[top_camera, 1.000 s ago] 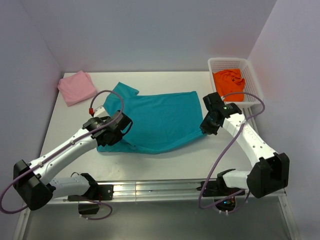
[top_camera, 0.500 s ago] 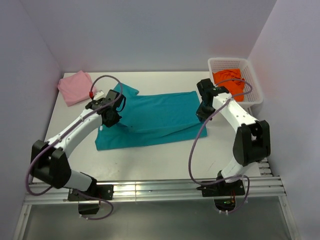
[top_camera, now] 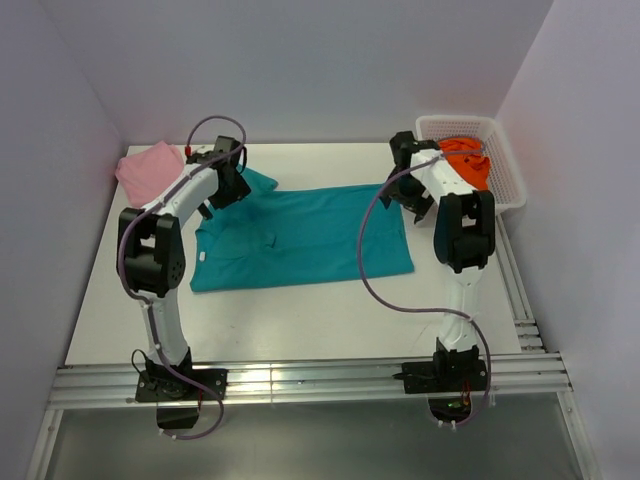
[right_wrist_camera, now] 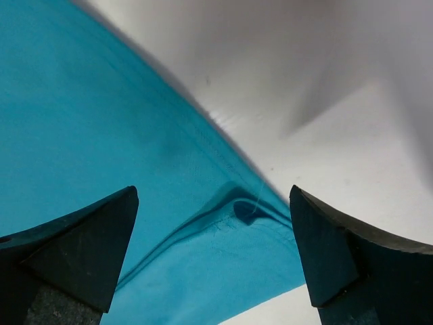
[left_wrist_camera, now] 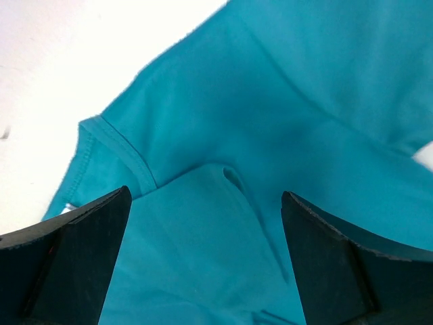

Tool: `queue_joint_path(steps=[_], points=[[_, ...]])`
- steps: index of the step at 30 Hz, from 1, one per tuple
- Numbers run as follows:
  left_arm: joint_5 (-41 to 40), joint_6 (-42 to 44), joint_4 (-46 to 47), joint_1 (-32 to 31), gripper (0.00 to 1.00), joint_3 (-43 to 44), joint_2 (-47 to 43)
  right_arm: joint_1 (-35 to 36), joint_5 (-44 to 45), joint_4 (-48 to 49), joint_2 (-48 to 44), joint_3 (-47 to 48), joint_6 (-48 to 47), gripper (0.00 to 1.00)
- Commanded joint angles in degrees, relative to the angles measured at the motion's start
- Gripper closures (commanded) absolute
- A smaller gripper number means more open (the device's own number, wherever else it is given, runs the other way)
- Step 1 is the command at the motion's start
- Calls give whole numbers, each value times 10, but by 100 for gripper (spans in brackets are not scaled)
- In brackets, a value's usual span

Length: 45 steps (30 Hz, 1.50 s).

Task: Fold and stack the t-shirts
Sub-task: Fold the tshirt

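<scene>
The teal t-shirt [top_camera: 300,235] lies flat on the table, folded over lengthwise. My left gripper [top_camera: 228,188] hovers open over its far left end; in the left wrist view a sleeve hem [left_wrist_camera: 122,145] and the teal fabric [left_wrist_camera: 203,257] lie below the open left gripper [left_wrist_camera: 205,196], with nothing held. My right gripper [top_camera: 414,203] is open over the far right corner, where a small pucker [right_wrist_camera: 238,208] in the teal cloth sits between the fingers of that gripper [right_wrist_camera: 213,196]. A folded pale pink t-shirt [top_camera: 150,172] rests at the far left. The orange t-shirt [top_camera: 468,160] is bunched in the basket.
A white mesh basket [top_camera: 507,170] stands at the far right corner, partly behind the right arm. Both arms stretch out far over the table. Purple walls close in the left, back and right sides. Bare tabletop [top_camera: 300,320] shows in front of the teal shirt.
Both grippers carried the teal shirt's near edge away to the far edge, folding it over. Both then opened and let go of the cloth.
</scene>
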Motion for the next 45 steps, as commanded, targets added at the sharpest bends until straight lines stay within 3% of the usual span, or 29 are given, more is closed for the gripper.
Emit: queue_joint_path(steps=[1, 4, 10, 12, 13, 14, 15, 16, 24, 29, 32, 40, 45], points=[[-5, 4, -36, 1, 0, 64, -41, -14, 45, -44, -44, 55, -9, 0], [-22, -7, -63, 1, 1, 59, -69, -18, 53, -30, -95, 23, -16, 0], [-19, -34, -63, 1, 2, -64, -150, -19, 8, 33, -227, -133, -16, 5], [-6, -42, -51, 1, 3, -125, -183, -18, -43, 62, -274, -207, -15, 23], [-3, -48, -37, 1, 3, -164, -194, -17, -63, 96, -287, -249, -20, 40], [1, -52, -31, 1, 4, -180, -203, -12, -85, 115, -296, -268, -24, 75], [4, -54, -28, 1, 4, -193, -211, -8, -111, 135, -302, -283, -28, 92], [12, -57, -26, 1, 5, -201, -213, -5, -137, 153, -299, -297, -31, 100], [20, -61, -48, 1, 7, -204, -234, 16, -172, 177, -210, -311, -49, 100], [13, -65, -66, 1, 8, -203, -255, 16, -183, 204, -194, -367, -45, 100], [11, -69, -75, 1, 8, -210, -277, 15, -194, 223, -225, -417, -32, 100], [2, -84, -84, 1, 9, -236, -313, -7, -123, 195, -307, -531, 9, 100], [3, -92, -84, 1, 9, -243, -321, -11, -114, 188, -330, -545, 1, 100]])
